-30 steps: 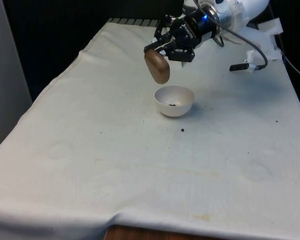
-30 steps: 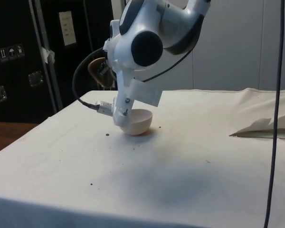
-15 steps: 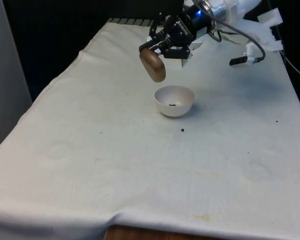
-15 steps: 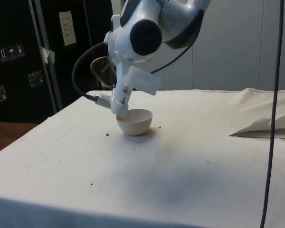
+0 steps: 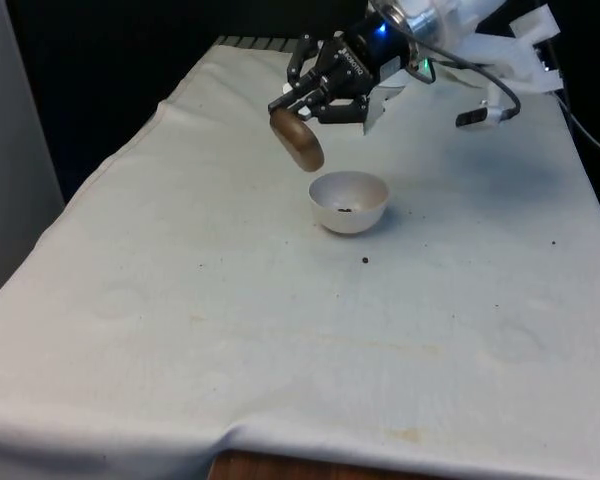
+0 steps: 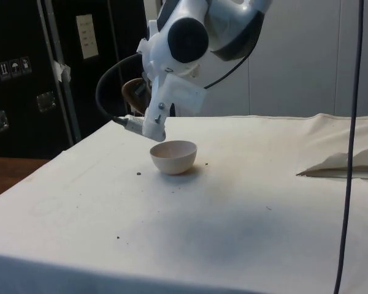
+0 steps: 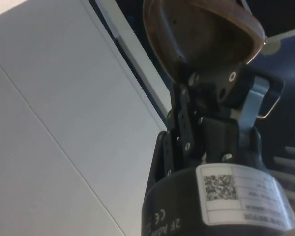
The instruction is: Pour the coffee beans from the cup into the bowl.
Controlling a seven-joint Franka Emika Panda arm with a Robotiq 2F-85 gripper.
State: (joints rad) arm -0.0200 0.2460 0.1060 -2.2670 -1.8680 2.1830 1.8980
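Gripper [image 5: 302, 98] clamped on brown cup [image 5: 297, 141], tilted, above and just beside white bowl [image 5: 349, 201]. Few beans [image 5: 346, 209] in bowl; one stray bean [image 5: 366, 261] on cloth [image 5: 280, 330]. "CE" legible on gripper body in wrist view; QR label alongside.

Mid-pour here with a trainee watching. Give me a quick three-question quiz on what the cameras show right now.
1. True or false: the brown cup rests on the cloth.
2. What lies inside the white bowl? A) a few dark beans B) a spoon C) water
3. Fill in: a stray bean lies on the cloth, ____ the bowl.

Key: 1. False; the pincer holds it tilted in the air, beside the bowl towards the front view's left. 2. A. 3. outside.
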